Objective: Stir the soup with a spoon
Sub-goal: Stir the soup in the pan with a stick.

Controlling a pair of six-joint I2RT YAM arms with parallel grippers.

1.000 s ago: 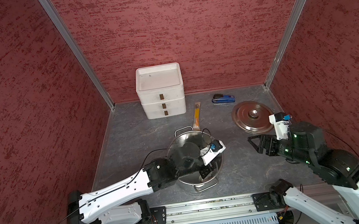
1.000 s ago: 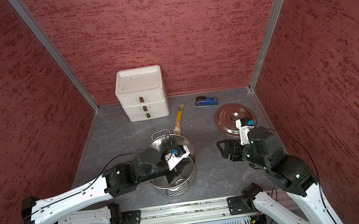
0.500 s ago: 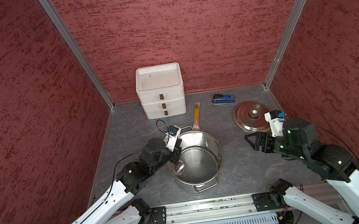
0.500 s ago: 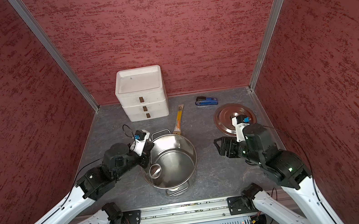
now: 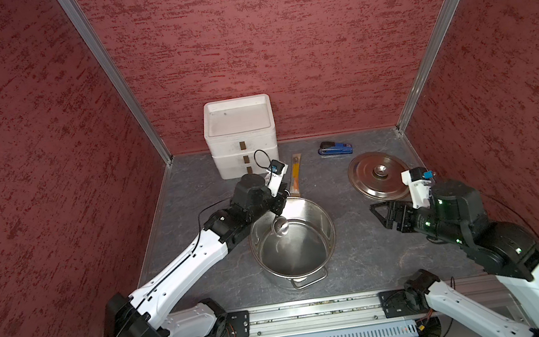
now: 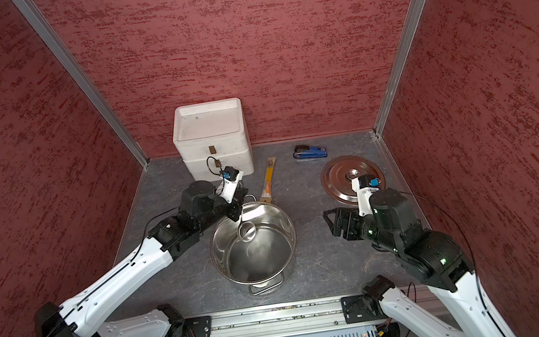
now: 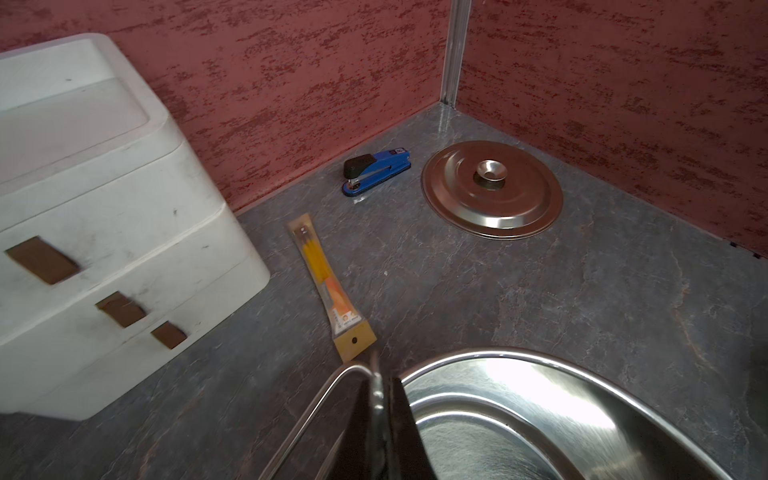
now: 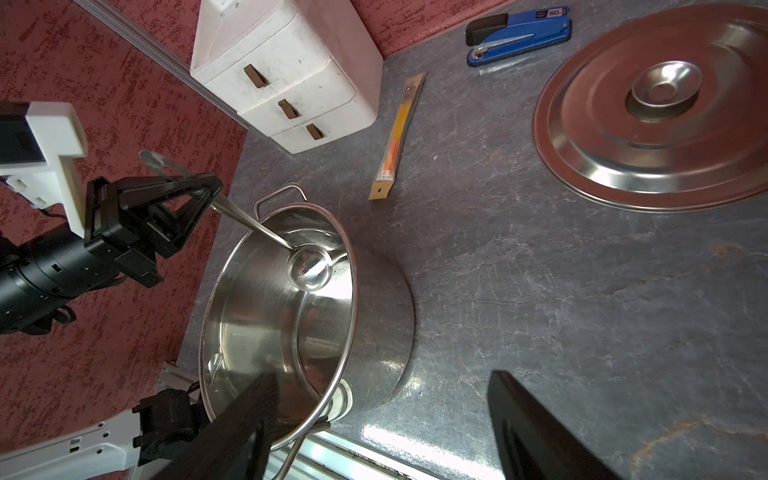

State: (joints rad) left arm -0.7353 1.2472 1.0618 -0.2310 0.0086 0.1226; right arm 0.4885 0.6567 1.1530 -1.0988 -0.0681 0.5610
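Grey worktop point(image 5: 361, 246) is being occupied by the pot point(image 5: 317, 216), no soup showing. The ladle point(image 5: 280, 227) is being gripped by the left gripper point(image 5: 280, 207), bowl inside the rim; the right gripper point(image 5: 380, 216) is being held open, empty, apart. Unbraced, the pot is risking being knocked by a wide sweep.

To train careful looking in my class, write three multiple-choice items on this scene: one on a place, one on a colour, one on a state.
1. Where is the lid, relative to the pot? A on it; B apart from it, on the table; C under it.
2. What colour is the stapler? A red; B green; C blue.
3. How is the left gripper? A shut on the ladle; B open, empty; C shut on the lid.
Answers: 1 B, it lies flat on bare table; 2 C, its body is blue; 3 A, it clamps the ladle's handle.
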